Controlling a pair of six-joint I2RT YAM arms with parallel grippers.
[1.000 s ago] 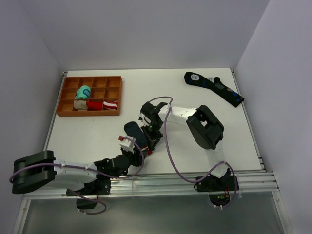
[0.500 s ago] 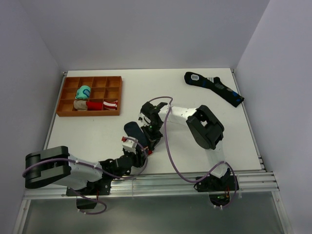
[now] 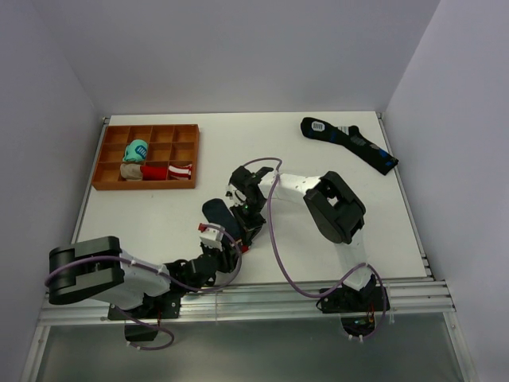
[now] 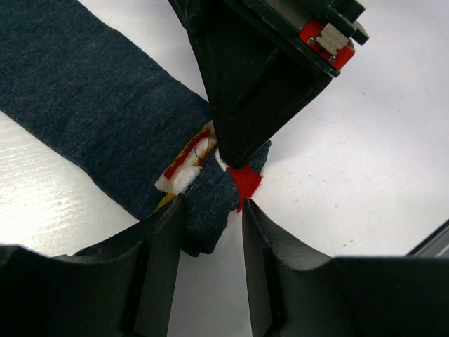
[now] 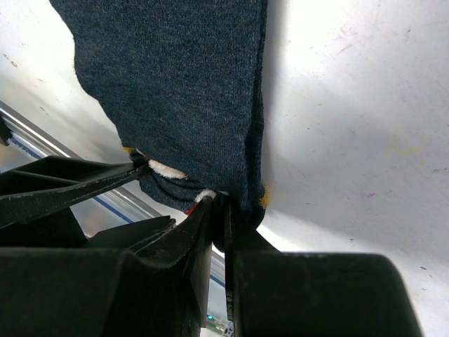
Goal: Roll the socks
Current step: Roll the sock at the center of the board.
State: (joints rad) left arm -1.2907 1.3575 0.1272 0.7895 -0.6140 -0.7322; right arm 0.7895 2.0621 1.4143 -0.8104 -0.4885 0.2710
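The socks (image 4: 91, 91) lie flat on the bench (image 4: 365, 161), toward its near edge, with the patched end folded over. Your left claw (image 4: 212, 214) is open around that fold, one finger on either side. Your right claw (image 5: 219, 210) is closed, its tip pressed onto the socks beside the patch (image 4: 188, 158).

We count one navy sock pair (image 4: 91, 91), one longer dark sock (image 3: 351, 143), one orange tray (image 3: 196, 156), three rolled bundles in it (teal bundle (image 3: 136, 150), beige bundle (image 3: 130, 170), red-white bundle (image 3: 172, 170)), two pincers (left pincer (image 4: 210, 214), right pincer (image 5: 219, 200)) and one worktop (image 3: 143, 215).
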